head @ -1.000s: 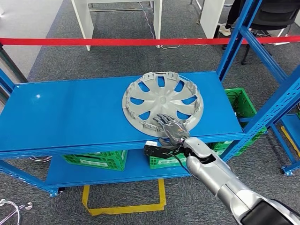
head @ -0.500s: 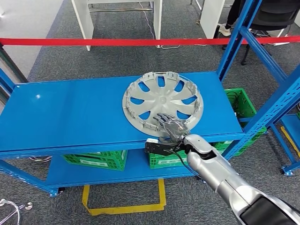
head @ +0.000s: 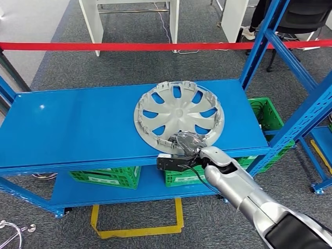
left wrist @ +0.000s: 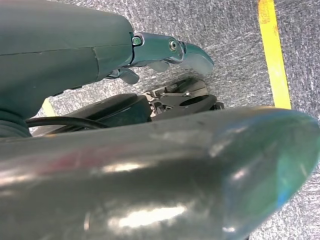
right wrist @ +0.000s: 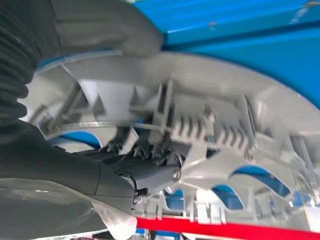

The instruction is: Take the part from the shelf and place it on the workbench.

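Note:
A silver hubcap (head: 178,111) lies face down on the blue shelf (head: 78,124), toward its right end, with the near rim close to the shelf's front edge. My right hand (head: 188,142) reaches in from the lower right and grips that near rim, fingers curled over it. The right wrist view has the dark fingers (right wrist: 151,172) hooked among the ribbed clips on the hubcap (right wrist: 226,100). My left hand (left wrist: 158,165) hangs over grey carpet, holding nothing, with one finger (left wrist: 188,52) stretched out.
Green crates (head: 106,176) sit on the lower shelf level, and another green crate (head: 270,116) sits behind the right end. Blue uprights (head: 266,41) rise at the right. A red barrier tape (head: 117,46) crosses behind the shelf. Yellow floor tape (head: 137,228) marks the carpet in front.
My right hand's fingers went from lying flat on the hubcap's near edge to curling around the rim. The hubcap shifted slightly left and toward me.

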Tool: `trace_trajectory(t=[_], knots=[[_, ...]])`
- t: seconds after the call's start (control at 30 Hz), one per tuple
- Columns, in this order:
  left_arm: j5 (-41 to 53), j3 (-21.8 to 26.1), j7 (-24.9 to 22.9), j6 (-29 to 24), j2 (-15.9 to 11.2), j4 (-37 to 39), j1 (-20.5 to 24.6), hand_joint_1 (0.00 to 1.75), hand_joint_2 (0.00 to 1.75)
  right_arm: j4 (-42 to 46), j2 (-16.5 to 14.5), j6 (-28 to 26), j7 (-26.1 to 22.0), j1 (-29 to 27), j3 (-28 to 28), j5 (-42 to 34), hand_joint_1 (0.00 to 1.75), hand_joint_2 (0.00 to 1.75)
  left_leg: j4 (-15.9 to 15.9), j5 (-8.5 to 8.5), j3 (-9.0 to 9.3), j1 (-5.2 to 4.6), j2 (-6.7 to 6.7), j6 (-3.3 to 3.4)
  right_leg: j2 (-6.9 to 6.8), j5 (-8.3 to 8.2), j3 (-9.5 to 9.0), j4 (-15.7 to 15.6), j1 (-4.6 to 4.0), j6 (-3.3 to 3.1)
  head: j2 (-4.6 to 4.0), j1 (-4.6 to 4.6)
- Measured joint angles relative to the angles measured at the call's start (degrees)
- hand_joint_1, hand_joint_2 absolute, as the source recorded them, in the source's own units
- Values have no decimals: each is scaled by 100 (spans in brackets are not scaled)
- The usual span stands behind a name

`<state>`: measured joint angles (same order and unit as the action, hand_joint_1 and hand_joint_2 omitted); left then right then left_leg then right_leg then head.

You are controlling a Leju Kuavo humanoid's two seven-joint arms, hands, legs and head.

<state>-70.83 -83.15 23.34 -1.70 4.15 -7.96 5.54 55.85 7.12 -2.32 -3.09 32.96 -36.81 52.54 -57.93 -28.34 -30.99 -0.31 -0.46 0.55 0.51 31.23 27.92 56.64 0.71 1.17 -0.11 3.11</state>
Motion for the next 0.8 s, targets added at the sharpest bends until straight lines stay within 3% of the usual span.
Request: trace_trajectory(t=[0.53, 0.63, 0.8], knots=[[-97, 43, 117, -13, 6, 2, -30, 0, 0, 922, 266, -284, 112, -434, -277, 121, 175, 175, 0, -1, -7, 0, -2, 0, -4, 1, 7, 0, 0, 0, 0, -1], [-138, 46, 180, -64, 12, 3, -33, 0, 0, 1251, 312, -897, 286, -732, -288, 699, 175, 175, 0, -1, -12, 0, -5, 0, -7, 1, 10, 0, 0, 0, 0, -1], [-225, 50, 285, -139, 37, 15, -45, 0, 0, 2177, 332, -2868, 573, -1621, -274, 2527, 173, 175, 0, -4, -23, 0, -8, 1, -7, 5, 20, 0, 0, 0, 0, -1]])
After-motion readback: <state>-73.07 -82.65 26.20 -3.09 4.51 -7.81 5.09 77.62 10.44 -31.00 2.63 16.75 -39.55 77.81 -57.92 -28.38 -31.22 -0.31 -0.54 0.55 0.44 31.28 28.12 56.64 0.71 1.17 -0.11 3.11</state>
